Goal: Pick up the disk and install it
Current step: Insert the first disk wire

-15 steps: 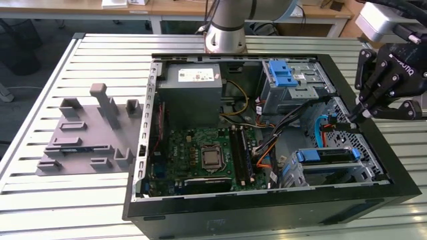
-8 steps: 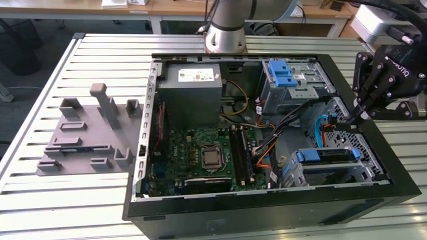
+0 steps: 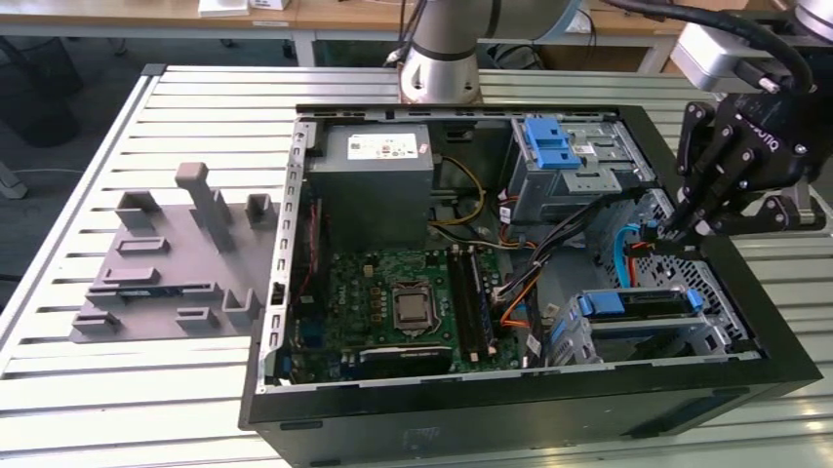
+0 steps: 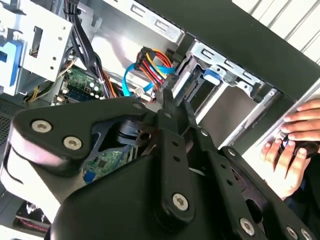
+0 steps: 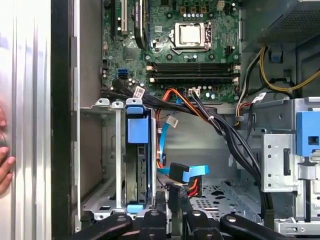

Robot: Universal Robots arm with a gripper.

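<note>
The disk sits inside the lower metal drive cage of the open computer case, with its blue carrier rails showing. In the first wrist view the disk stands slotted in that cage under a blue tab. The second wrist view shows the blue tab of the disk in the cage. My gripper hangs inside the case beside the cage, with its fingers together. Its tips are at the loose blue data cable connector and the red-and-orange power plug. Whether my gripper touches them I cannot tell.
A grey power supply, the motherboard and an upper cage with a blue bracket are inside the case. Black cable bundles cross near the gripper. A person's hands are beside the case. A grey fixture lies at the exterior view's left.
</note>
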